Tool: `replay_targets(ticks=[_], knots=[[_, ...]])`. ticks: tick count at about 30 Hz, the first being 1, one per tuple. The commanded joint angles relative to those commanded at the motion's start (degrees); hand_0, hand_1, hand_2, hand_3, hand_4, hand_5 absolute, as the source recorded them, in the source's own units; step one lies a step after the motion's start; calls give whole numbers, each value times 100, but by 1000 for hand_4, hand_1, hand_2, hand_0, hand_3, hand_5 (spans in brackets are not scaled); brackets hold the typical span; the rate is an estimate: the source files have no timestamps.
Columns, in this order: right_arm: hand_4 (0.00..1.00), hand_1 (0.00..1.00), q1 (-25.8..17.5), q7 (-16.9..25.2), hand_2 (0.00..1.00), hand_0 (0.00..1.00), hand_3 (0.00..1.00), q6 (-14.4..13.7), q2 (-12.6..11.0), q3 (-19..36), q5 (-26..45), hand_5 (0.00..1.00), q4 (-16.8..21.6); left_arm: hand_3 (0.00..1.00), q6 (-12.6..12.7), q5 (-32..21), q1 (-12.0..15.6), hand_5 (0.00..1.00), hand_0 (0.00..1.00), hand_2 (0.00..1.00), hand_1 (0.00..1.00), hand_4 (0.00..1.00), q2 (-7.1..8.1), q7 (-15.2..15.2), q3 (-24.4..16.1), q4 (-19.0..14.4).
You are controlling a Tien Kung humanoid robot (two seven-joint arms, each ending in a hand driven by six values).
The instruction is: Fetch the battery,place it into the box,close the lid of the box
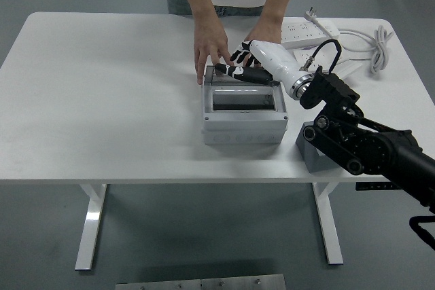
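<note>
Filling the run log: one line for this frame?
right hand: open, on lid | box: lid partly open | person's hands: behind box | left hand: unseen

A white table (102,100) seen from above holds a grey box (245,117) near its middle, its clear lid (243,99) still raised at the far side. The robot's right hand (248,66), white with black fingers, reaches in from the right and rests its fingers along the lid's far edge. A person stands at the far side, one hand (209,49) touching the box's far left corner. A white power strip (309,32) and cable lie at the far right. A small grey block (314,151) sits right of the box.
</note>
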Motion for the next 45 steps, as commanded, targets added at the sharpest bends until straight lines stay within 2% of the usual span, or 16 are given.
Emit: replay_targets(ticks=[5, 6, 21, 28, 34, 38, 45], knots=[[998, 435, -74, -24, 554, 408, 592, 23, -16, -52, 5, 966, 46, 541, 12, -56, 15, 2, 632, 573, 698, 500, -10, 0, 41, 1], [997, 423, -90, -26, 546, 364, 586, 25, -21, -64, 5, 959, 59, 541, 13, -65, 16, 2, 632, 573, 698, 500, -14, 0, 49, 1], [983, 411, -220, -63, 534, 335, 573, 72, -59, -154, -6, 955, 140, 541, 6, -112, 11, 2, 632, 573, 698, 500, -31, 0, 87, 4], [971, 408, -250, -60, 528, 324, 574, 80, -79, -18, -23, 948, 146, 541, -10, -96, 9, 2, 632, 573, 698, 500, -46, 0, 79, 0], [965, 402, -420, 123, 520, 316, 565, 156, -222, 536, 268, 946, 197, 541, -10, -81, 23, 2, 632, 573, 698, 500, -53, 0, 63, -2], [963, 403, -665, 460, 517, 315, 567, 159, -366, 1036, 698, 945, 303, 541, -3, -100, 44, 2, 632, 573, 698, 500, -65, 0, 70, 1], [962, 404, -1426, 1327, 500, 330, 558, 520, -587, 2116, 1755, 912, 635, 541, 31, -166, 123, 2, 632, 573, 698, 500, -103, 0, 94, 8]])
